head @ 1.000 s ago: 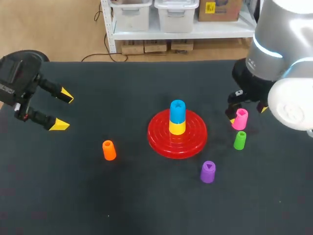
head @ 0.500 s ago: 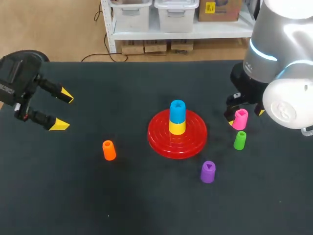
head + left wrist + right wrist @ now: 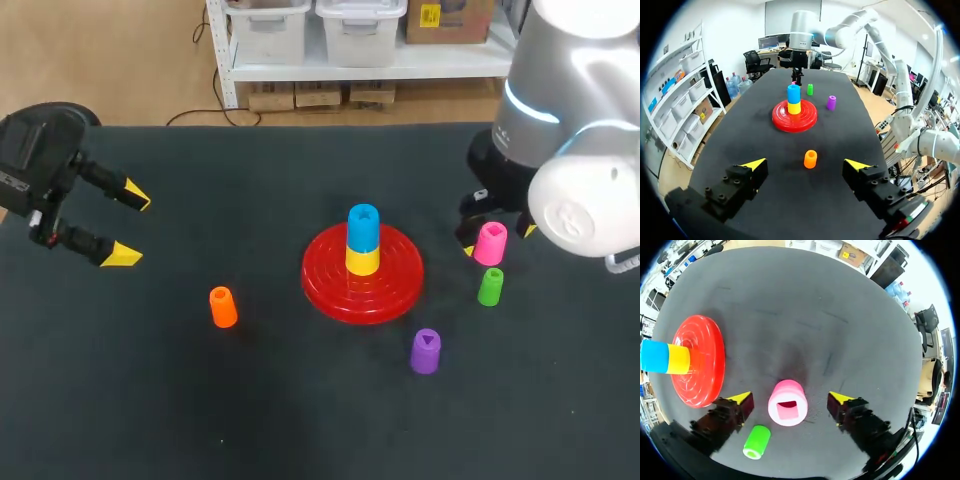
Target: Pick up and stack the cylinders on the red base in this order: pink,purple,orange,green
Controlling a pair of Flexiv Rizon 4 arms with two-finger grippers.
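Note:
The red base (image 3: 362, 279) lies mid-table with a yellow cylinder (image 3: 362, 260) and a blue one (image 3: 363, 227) stacked on it. To its right stands the pink cylinder (image 3: 490, 242) (image 3: 787, 403), upright between the spread fingers of my right gripper (image 3: 790, 396), and neither tip touches it. The green cylinder (image 3: 490, 286) (image 3: 756, 441) stands just in front of the pink one. The purple cylinder (image 3: 425, 351) is in front of the base, the orange cylinder (image 3: 222, 306) (image 3: 810, 158) to its left. My left gripper (image 3: 127, 224) (image 3: 805, 163) hangs open at the far left.
The red base (image 3: 696, 360) lies beside my right gripper's finger in the wrist view. The dark table cloth (image 3: 300, 420) stretches bare in front of the cylinders and behind the base.
My right gripper has shifted slightly left and lowered around the pink cylinder. The left arm and all cylinders have stayed put.

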